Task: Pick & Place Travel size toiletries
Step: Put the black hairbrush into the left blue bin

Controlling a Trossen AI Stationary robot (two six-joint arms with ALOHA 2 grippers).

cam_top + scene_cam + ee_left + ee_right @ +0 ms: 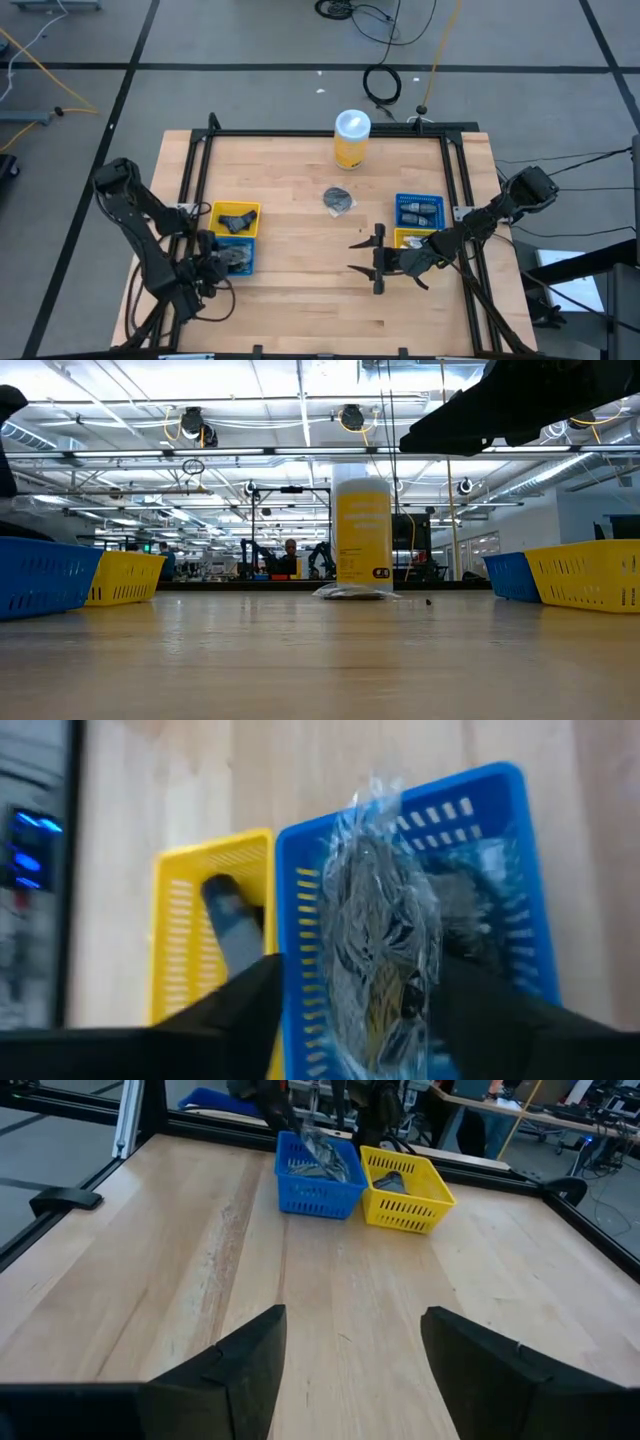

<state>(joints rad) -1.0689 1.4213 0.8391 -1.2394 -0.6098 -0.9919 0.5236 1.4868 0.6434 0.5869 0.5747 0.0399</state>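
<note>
**Wrapped toiletry being let go straight above the left blue tray**

Left pincer point(222, 266) letting go of a clear-wrapped toiletry pack point(380, 955), hanging directly over the blue tray point(520, 920) at the bench's left side. Pack's long axis running roughly along the fingers, down into the tray mouth, so the release looks like a plain drop, no sideways travel needed. Yellow tray point(175, 935) touching the blue one on one side, with a dark oblong tube point(232, 925) lying in it.

Right pincer point(376, 259) spread wide, holding nothing, hovering over bare bench near the middle. One more wrapped pack point(339, 200) lying loose at mid-bench, in front of the yellow canister point(351, 138); clearly nearer the right arm than the left, and lying farther up the bench from that pincer. Right-side trays point(418, 208) just beside the right arm.

Hard to make out: contents inside the crinkled wrap, how much already sits in the blue tray beneath it, and the left fingertips themselves, masked by the pack.
</note>
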